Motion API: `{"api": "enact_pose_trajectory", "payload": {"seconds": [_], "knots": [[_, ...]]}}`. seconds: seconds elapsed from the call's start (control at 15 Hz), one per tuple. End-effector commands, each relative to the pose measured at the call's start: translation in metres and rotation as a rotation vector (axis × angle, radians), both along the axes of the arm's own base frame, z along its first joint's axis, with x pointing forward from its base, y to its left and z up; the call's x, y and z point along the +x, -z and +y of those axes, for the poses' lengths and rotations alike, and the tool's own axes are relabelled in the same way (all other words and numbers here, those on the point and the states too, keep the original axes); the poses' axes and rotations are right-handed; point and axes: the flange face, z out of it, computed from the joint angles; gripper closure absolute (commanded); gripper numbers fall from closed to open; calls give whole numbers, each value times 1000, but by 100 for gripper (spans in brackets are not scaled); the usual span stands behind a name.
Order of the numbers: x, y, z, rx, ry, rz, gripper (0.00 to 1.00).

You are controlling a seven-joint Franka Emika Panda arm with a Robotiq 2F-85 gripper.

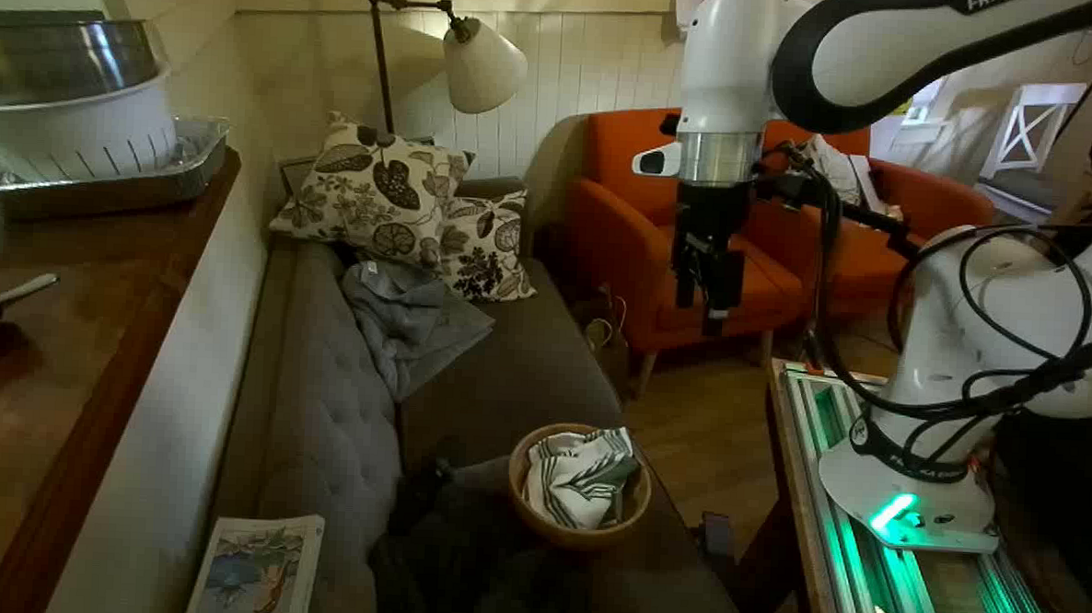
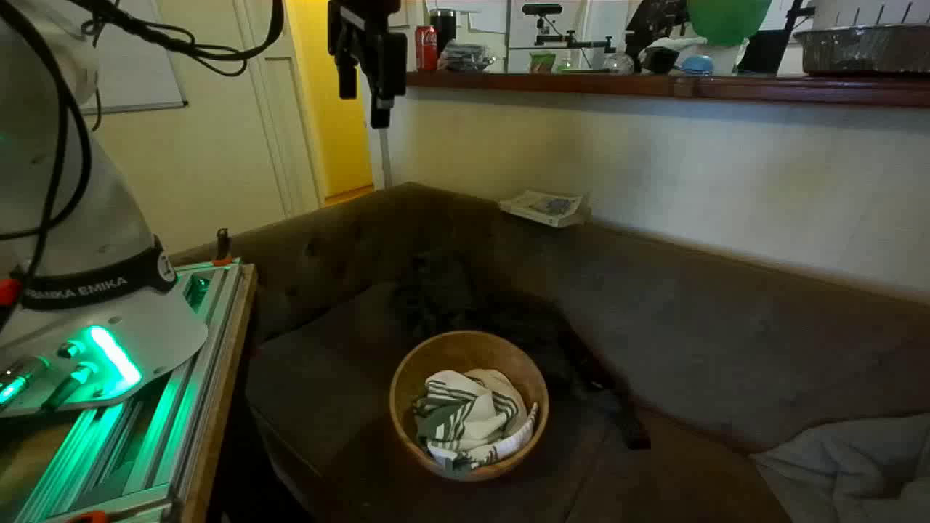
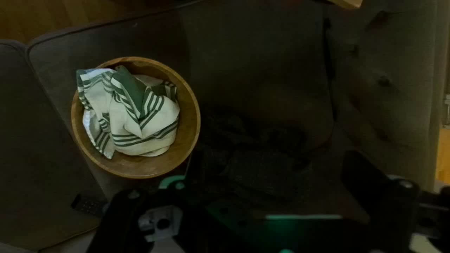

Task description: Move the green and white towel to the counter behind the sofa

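The striped towel (image 2: 472, 418) is cradled in a wooden bowl (image 2: 465, 350) on the sofa (image 2: 697, 312) — likely light, limp, best pinched by its middle folds; the gripper (image 2: 364, 107) is held empty, fingers (image 2: 382, 109) parted.

The towel (image 3: 130, 116) hides most of the bottom of the bowl (image 3: 190, 116), its own underside tucked out of sight. In the wrist view a dark heap (image 3: 260, 168) on the sofa (image 3: 253, 63) sinks into shadow, too dim to name. In an exterior view the top edge crops the end effector (image 2: 365, 107); the right edge, the grey blanket (image 2: 850, 468). In an exterior view the bottom edge cuts the book (image 1: 255, 570).
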Motion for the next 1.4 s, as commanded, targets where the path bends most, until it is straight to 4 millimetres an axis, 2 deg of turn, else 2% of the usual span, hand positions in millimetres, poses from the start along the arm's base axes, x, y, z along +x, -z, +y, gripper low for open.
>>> {"api": "enact_pose_trajectory", "payload": {"seconds": [0.0,0.4,0.47,0.73,1.0,1.33], "knots": [[0,0,0,0,0,1,0],[0,-1,0,0,0,0,0],[7,10,1,-17,7,8,0],[31,60,3,-57,-31,1,0],[57,116,-5,-96,20,11,0],[70,215,-23,-82,65,165,0]]}}
